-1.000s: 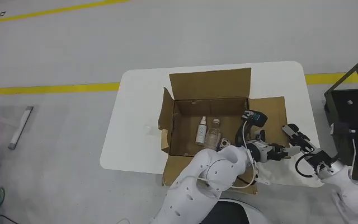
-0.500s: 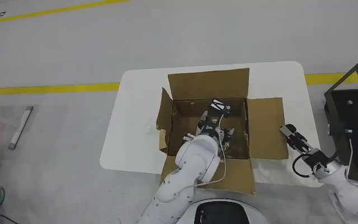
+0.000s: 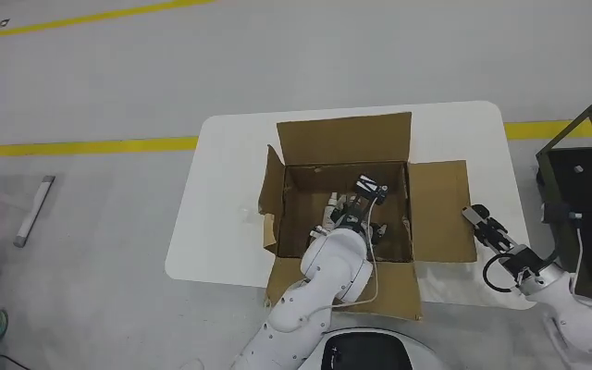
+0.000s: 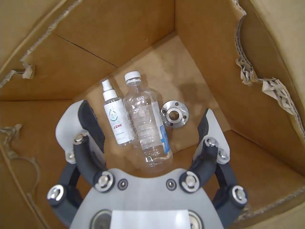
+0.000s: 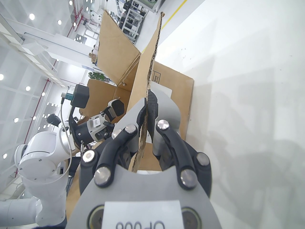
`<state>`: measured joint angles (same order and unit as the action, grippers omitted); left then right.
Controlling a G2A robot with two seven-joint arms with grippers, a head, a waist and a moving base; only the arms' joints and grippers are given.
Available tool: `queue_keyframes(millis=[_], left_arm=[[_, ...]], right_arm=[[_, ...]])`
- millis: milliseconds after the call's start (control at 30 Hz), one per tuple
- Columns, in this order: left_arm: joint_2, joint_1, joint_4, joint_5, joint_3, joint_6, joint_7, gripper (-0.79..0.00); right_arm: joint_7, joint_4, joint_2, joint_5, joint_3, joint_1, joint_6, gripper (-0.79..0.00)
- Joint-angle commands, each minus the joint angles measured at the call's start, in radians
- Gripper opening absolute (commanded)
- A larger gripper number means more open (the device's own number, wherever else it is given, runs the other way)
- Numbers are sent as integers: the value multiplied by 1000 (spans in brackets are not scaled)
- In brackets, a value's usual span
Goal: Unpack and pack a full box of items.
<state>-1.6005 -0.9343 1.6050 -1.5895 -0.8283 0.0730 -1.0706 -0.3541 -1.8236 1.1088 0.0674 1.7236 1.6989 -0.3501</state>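
The left end effector (image 4: 146, 110) hangs open inside the box (image 4: 119, 24), over a clear bottle (image 4: 146, 129) lying between a spray bottle (image 4: 114, 117) and a metal flange (image 4: 174, 114). The clear bottle looks empty, so probably light, slick and crushable; its ribbed middle seems the best place to grip. The right end effector (image 5: 149, 103) pinches a side flap (image 5: 143, 67). The box floor under the left wrist is visible.
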Motion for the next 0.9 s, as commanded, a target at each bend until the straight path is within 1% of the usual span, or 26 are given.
queue_keyframes(millis=[0,67,133,200,300,367,533,600,633,667,700,800,867], left_arm=[[0,0,0,0,0,0,0,0],[0,-11,-3,14,-2,0,11,0],[-1,-31,-16,33,-15,27,13,0],[-6,-32,-23,58,-18,45,9,0],[-18,-12,-55,97,-29,102,-26,0],[-24,5,-90,126,-34,112,-41,0],[-40,58,-183,138,-40,178,-79,0],[-47,77,-220,123,-36,216,-98,-132],[-50,83,-231,125,-29,218,-104,-172],[-53,90,-242,122,-25,218,-106,-240],[-56,94,-251,123,-22,221,-107,-283],[-63,102,-276,124,-16,220,-109,-403],[-66,107,-287,124,-15,220,-110,-409]], right_arm=[[-1,1,0,0,0,-1,-1,-785],[-1,2,1,-2,-2,-4,-2,-785],[-2,2,1,-1,-4,-6,-1,-785],[-2,2,2,-2,-5,-9,-1,-785],[-2,-1,2,-2,-7,-11,-1,-785],[-2,-2,3,0,-7,-12,-2,-785],[1,-7,3,-1,-3,-7,-3,-785],[2,-10,4,1,-1,-3,-6,-785],[4,-11,4,1,1,0,-5,-785],[5,-12,4,0,2,2,-6,-785],[6,-13,4,-1,3,5,-7,-785],[7,-17,5,-1,7,12,-8,-785],[9,-19,5,0,9,14,-8,-785]])
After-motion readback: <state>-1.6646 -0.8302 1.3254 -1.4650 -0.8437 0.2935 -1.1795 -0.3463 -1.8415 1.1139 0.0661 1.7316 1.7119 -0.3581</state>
